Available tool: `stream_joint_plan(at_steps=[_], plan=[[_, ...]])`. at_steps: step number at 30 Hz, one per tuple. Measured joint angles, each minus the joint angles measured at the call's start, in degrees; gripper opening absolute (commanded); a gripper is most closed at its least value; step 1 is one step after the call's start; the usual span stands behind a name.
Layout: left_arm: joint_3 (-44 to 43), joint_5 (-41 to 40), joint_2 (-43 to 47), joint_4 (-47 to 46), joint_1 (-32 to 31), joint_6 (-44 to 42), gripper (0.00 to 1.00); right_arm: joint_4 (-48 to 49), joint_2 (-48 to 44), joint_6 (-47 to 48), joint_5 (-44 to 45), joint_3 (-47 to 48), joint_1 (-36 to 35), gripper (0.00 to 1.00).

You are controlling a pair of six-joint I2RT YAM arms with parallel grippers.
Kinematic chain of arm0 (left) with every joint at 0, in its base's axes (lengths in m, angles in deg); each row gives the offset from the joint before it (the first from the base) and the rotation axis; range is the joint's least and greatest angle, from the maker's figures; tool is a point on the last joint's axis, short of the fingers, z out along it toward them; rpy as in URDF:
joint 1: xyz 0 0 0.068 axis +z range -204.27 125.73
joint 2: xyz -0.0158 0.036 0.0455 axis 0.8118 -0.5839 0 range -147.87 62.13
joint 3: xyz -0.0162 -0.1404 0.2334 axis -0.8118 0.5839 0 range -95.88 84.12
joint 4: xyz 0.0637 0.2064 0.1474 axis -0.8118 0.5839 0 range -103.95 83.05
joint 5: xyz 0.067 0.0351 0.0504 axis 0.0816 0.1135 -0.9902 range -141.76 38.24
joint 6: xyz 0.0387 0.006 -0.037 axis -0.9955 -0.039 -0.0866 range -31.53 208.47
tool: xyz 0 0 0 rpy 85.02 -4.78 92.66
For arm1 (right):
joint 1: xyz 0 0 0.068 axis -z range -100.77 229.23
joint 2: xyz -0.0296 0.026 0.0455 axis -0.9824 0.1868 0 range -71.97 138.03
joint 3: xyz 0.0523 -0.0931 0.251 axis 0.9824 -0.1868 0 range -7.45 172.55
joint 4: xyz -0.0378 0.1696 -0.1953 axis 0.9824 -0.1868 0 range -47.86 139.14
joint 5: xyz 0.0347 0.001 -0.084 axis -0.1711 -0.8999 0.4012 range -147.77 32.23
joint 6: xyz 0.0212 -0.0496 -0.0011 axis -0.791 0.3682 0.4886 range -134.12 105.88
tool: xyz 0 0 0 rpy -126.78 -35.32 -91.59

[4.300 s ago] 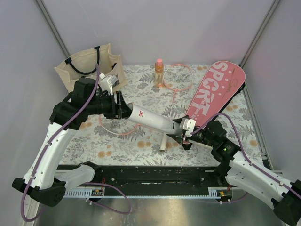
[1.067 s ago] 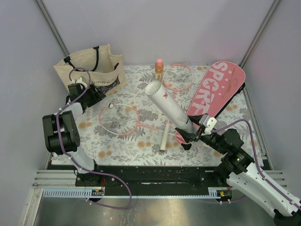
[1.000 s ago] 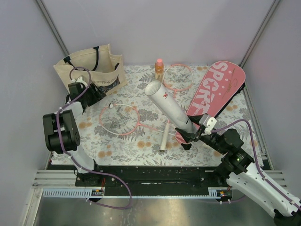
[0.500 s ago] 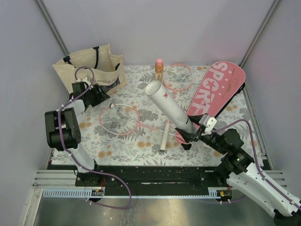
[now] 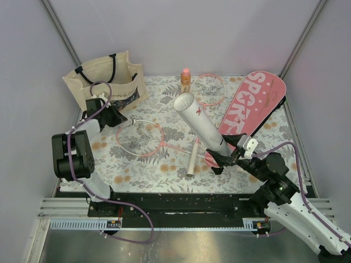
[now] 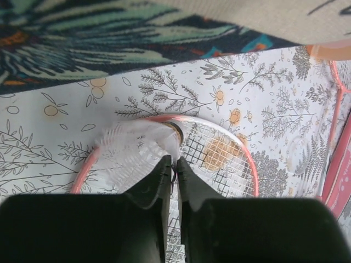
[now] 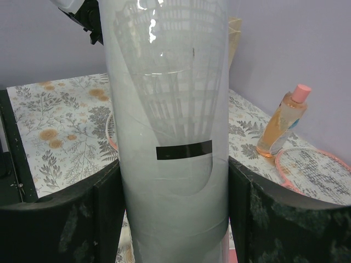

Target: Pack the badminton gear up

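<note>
My right gripper (image 5: 222, 155) is shut on the lower end of the long white tube (image 5: 200, 123) and holds it tilted up, open end toward the back. In the right wrist view the tube (image 7: 170, 137) fills the space between my right gripper's (image 7: 173, 181) jaws, with shuttlecocks showing inside. One pink racket (image 5: 140, 137) lies mid-table and a second (image 5: 211, 89) at the back. The pink "SPORT" cover (image 5: 252, 104) lies at the right. My left gripper (image 5: 119, 121) (image 6: 175, 160) is pinched on the feather edge of a white shuttlecock (image 6: 134, 148) on the racket head (image 6: 241, 148).
The beige tote bag (image 5: 104, 76) stands at the back left, just behind my left gripper; its printed side (image 6: 109, 38) shows in the left wrist view. The orange bottle (image 5: 186, 82) (image 7: 282, 123) stands at the back centre beside the second racket (image 7: 312, 167).
My left gripper has moved right and forward from the tote bag to the shuttlecock on the racket head. My right gripper has shifted slightly right with the tube.
</note>
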Motion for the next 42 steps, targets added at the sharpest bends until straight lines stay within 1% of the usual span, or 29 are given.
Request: stream_joint_plan(at_steps=[2,6,12,15,18,22,25,27,32,37,42], plan=[[0.07,0.28,0.42,0.33,-0.07,0.26,0.0,-0.02,-0.2,-0.07,0.0,0.0,0.0,0.42],[0.09,1.4,2.23,2.08,-0.15,0.66,0.0,-0.2,-0.15,-0.37,0.0,0.0,0.0,0.42],[0.04,3.85,8.5,7.08,-0.44,1.27,0.0,-0.2,0.72,-0.83,0.0,0.02,0.0,0.42],[-0.72,5.25,11.02,11.61,-1.36,1.31,0.0,-0.33,2.21,-0.7,0.02,0.04,0.0,0.41],[-2.73,5.51,13.2,18.58,-3.67,0.39,0.0,-1.31,3.54,0.85,0.07,0.07,0.0,0.41],[-7.08,6.21,16.94,27.5,-7.41,-1.44,0.0,-4.04,4.98,4.85,0.02,1.57,0.0,0.42],[-10.56,6.71,21.16,33.31,-9.81,-2.12,0.0,-4.83,6.23,9.4,-0.7,2.89,0.0,0.45],[-13.62,6.6,23.93,36.92,-11.61,-2.38,0.0,-5.62,7.32,13.46,-2.51,3.37,0.0,0.45],[-23.32,6.43,29.75,44.24,-17.18,-2.56,0.0,-6.88,9.66,19.58,-4.48,3.37,0.0,0.44],[-29.81,8.35,35.26,49.13,-18.71,-2.89,0.0,-7.67,11.41,25.88,-4.15,3.37,-0.02,0.44],[-37.75,9.16,37.99,55.8,-19.61,-5.03,0.0,-10.58,13.53,30.03,-1.84,3.43,-0.02,0.44]])
